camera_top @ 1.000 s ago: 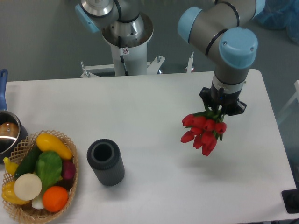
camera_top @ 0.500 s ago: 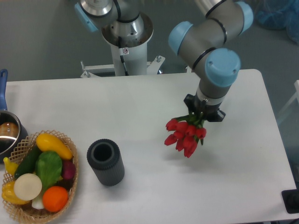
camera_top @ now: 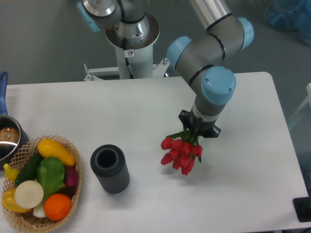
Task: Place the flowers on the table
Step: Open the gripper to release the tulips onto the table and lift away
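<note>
The flowers (camera_top: 180, 153) are a small bunch of red tulips with green leaves, hanging buds-down and toward the camera over the white table (camera_top: 146, 104), right of its middle. My gripper (camera_top: 198, 130) is shut on the stems just above the buds; its fingers are mostly hidden under the wrist and the leaves. I cannot tell whether the buds touch the tabletop.
A dark grey cylinder vase (camera_top: 110, 169) stands left of the flowers. A wicker basket of vegetables (camera_top: 41, 182) sits at the front left corner. A pot (camera_top: 7, 137) is at the left edge. The arm's base (camera_top: 131, 41) stands behind the table.
My gripper has carried the flowers leftward and toward the front, from the right part of the table toward its middle, closer to the vase. The hold is unchanged.
</note>
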### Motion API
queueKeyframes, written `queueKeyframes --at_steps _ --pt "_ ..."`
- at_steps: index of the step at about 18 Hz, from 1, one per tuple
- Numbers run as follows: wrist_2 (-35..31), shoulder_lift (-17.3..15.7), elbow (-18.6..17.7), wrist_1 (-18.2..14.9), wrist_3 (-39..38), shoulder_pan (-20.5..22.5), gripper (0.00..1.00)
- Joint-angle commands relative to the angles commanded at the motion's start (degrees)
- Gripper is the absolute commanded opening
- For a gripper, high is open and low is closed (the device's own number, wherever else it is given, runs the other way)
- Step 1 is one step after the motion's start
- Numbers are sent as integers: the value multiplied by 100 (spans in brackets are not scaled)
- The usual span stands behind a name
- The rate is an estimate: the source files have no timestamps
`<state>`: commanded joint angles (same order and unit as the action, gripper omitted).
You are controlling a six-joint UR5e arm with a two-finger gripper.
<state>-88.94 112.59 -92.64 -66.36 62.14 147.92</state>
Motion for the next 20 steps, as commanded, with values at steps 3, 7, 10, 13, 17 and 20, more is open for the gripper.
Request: queueKeyframes --at_steps 3,7,10,13,17,20 --pt "9 9 -17 439 0 17 100" --pt "-26 0 -35 756 9 61 100" --pt "-18 -148 -35 1011 44 298 100" --pt "-35 -342 -35 1046 97 535 100" --pt "-114 -395 26 1029 315 807 100" --pt "-132 -492 26 976 1000 1045 100"
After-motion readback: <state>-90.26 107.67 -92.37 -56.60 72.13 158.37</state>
